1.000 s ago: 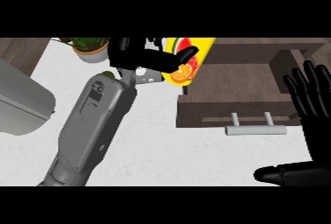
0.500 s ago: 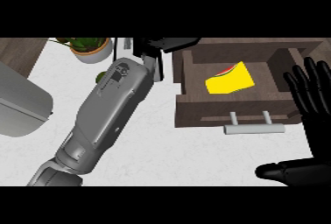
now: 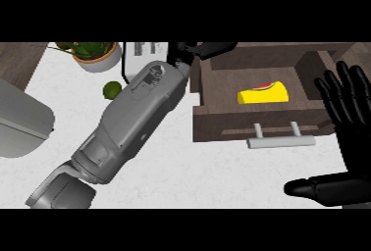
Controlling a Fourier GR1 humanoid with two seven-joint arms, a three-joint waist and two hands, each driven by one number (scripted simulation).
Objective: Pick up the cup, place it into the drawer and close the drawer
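1. Lying inside the open drawer (image 3: pixel 217 131): cup (image 3: pixel 264 93), yellow, let go within the last second
2. Left hand (image 3: pixel 196 50): drawn back to the drawer's far-left corner, fingers relaxed, empty
3. Right hand (image 3: pixel 346 98): resting at right edge, fingers straight, empty
4. Remaining, likely: pushing the handle (image 3: pixel 282 142) to close the drawer

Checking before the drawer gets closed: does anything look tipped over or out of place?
The yellow cup seems to lie on its side in the open drawer, rather than standing upright. Nothing else stands out.
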